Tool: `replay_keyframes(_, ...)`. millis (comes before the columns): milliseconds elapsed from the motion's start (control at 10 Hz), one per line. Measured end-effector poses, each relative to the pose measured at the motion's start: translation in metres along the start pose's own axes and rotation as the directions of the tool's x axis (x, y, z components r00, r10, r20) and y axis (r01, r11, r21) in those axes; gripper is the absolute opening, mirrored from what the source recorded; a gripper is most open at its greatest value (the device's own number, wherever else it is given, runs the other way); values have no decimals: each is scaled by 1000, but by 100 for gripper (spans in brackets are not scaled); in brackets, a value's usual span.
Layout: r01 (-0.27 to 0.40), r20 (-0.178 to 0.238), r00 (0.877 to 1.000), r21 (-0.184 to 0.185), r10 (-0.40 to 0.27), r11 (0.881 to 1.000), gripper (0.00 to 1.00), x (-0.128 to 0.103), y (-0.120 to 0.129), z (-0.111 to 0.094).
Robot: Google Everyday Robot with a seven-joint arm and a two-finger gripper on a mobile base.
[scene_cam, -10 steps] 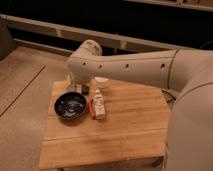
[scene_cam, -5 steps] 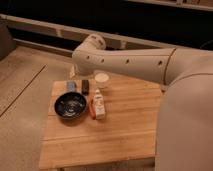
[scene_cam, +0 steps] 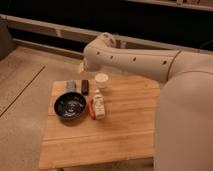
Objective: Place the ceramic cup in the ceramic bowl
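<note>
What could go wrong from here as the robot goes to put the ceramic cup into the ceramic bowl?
The gripper hangs at the arm's end above the far edge of the table, left of the ceramic cup; swinging in sideways, it might knock the cup over. The bottle stands close in front of the cup and just right of the ceramic bowl, so a low carry could topple it.

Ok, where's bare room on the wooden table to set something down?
Bare: the right half, right of the white bottle, and the front strip before the ceramic bowl. Crowded: back left, around the ceramic cup, blue-grey item and dark item, near the gripper.
</note>
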Motion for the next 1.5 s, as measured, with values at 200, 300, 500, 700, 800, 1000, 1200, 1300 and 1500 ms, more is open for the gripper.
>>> replay_keyframes(200,2,-1,1000,0,-2,1000,65,0,0,0)
replay_keyframes(300,14,-18,1000,-1,-14,1000,65,6,0,3)
replay_keyframes(500,35,-81,996,-30,-38,999,65,22,9,19)
replay_keyframes(700,14,-105,994,-57,-20,998,65,19,3,26)
replay_keyframes(800,9,-109,994,-62,-16,998,65,15,-1,29)
replay_keyframes(1000,1,-124,992,-65,-9,998,65,6,-14,40)
replay_keyframes(1200,-16,-139,990,-49,9,999,65,-4,-39,55)
replay_keyframes(1300,-33,-144,989,-34,28,999,65,-12,-57,66)
replay_keyframes(1500,-63,-148,987,5,63,998,65,-18,-85,75)
